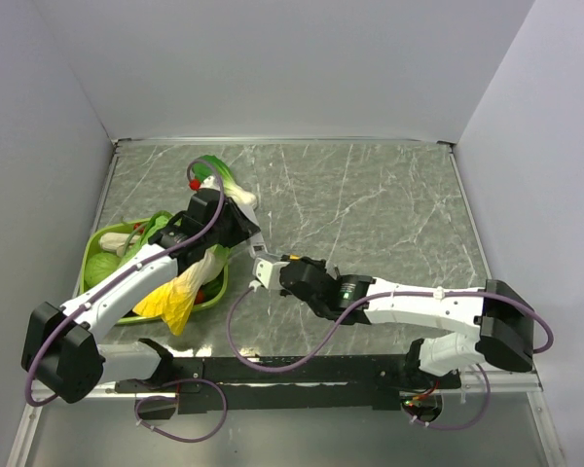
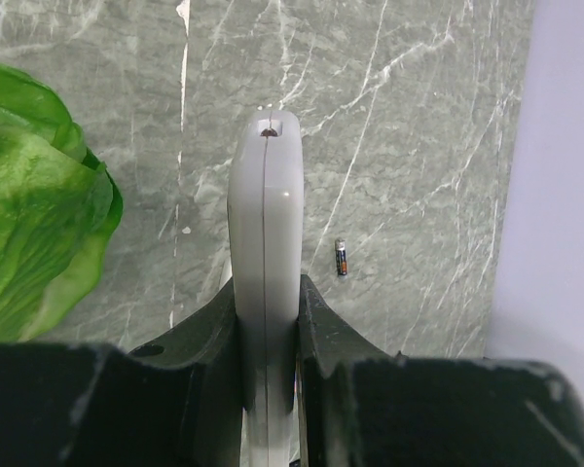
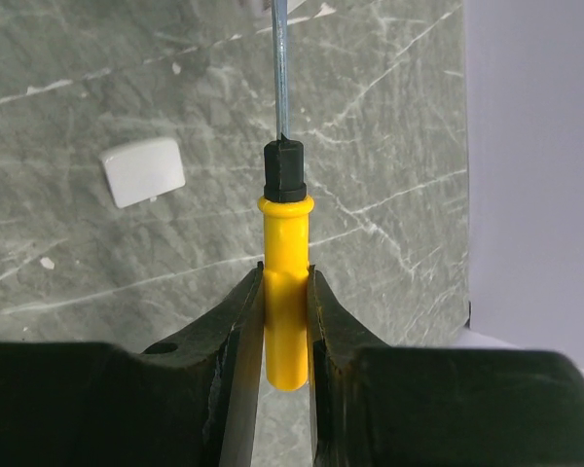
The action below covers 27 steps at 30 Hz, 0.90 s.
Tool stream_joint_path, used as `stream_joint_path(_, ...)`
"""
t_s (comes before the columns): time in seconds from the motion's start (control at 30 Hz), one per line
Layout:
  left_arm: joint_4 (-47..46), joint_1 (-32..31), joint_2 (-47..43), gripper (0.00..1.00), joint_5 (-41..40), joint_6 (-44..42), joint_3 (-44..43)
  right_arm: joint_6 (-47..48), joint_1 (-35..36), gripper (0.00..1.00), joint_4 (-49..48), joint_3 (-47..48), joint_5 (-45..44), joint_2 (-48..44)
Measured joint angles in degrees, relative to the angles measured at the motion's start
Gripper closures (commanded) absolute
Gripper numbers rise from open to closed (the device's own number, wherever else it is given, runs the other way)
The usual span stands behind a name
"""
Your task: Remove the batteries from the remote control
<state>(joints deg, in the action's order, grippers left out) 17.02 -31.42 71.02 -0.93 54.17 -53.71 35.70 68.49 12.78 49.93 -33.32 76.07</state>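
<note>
My left gripper is shut on the slim white remote control, held on edge above the table with its far end pointing away. One small dark battery lies on the marble just right of the remote; I see no second battery. My right gripper is shut on a yellow screwdriver with a black collar, its metal shaft pointing away. In the top view the left gripper and right gripper meet mid-table around the remote.
A small grey-white cover piece lies on the table left of the screwdriver shaft. A green bowl with lettuce and a yellow-leaved cabbage sits at the left. Green leaf is near the left gripper.
</note>
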Motion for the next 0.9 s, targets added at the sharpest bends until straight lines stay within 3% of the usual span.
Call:
stream_joint_path(0.47, 0.0, 0.0, -0.3, 0.99, -0.5, 0.2, 0.1, -3.9, 0.0, 1.0, 6.9, 6.7, -0.4, 5.7)
stream_joint_path(0.9, -0.7, 0.1, -0.4, 0.99, -2.0, 1.7, 0.5, -14.4, 0.1, 1.0, 11.6, 10.9, -2.9, 9.7)
